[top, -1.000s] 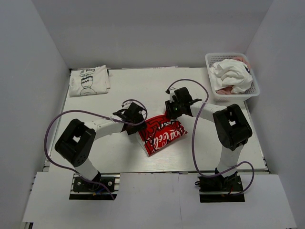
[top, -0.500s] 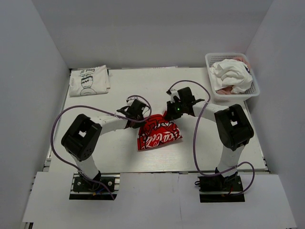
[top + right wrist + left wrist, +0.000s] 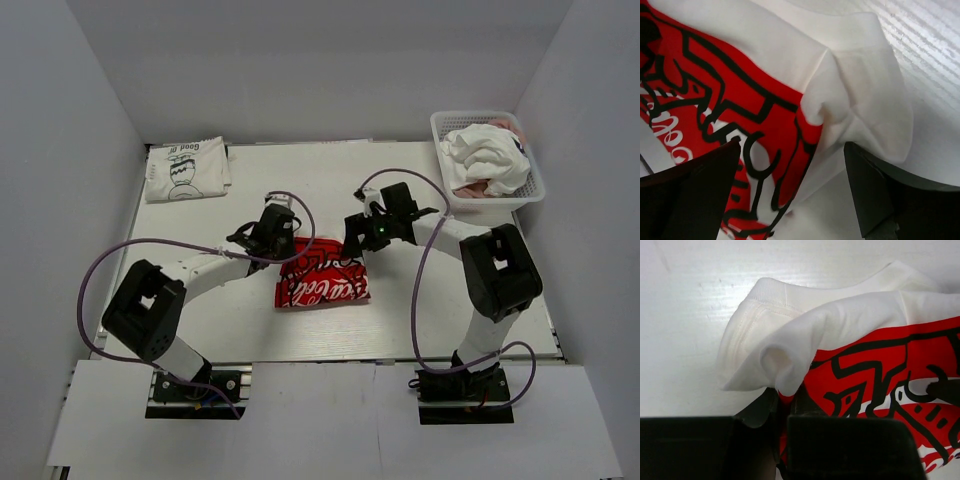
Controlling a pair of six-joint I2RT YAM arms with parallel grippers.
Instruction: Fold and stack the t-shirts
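A folded white t-shirt with red print (image 3: 322,284) lies mid-table. My left gripper (image 3: 279,243) is at its far left corner, shut on a fold of its cloth (image 3: 790,371); the pinch (image 3: 785,401) sits low in the left wrist view. At the shirt's far right corner my right gripper (image 3: 356,238) stands open. In the right wrist view its fingers (image 3: 692,192) straddle that loose corner (image 3: 850,107) without touching it. A folded white t-shirt with black cartoon print (image 3: 186,168) lies at the far left. Crumpled white t-shirts (image 3: 487,156) fill the basket, over a bit of pink cloth (image 3: 474,188).
The white lattice basket (image 3: 441,126) stands at the far right corner of the table, against the wall. Purple cables loop off both arms above the table. Grey walls close in the left, right and back sides.
The red-print shirt has slid left and turned square to the table edge. My left gripper closed on its corner and moved back and up. My right gripper opened and let go.
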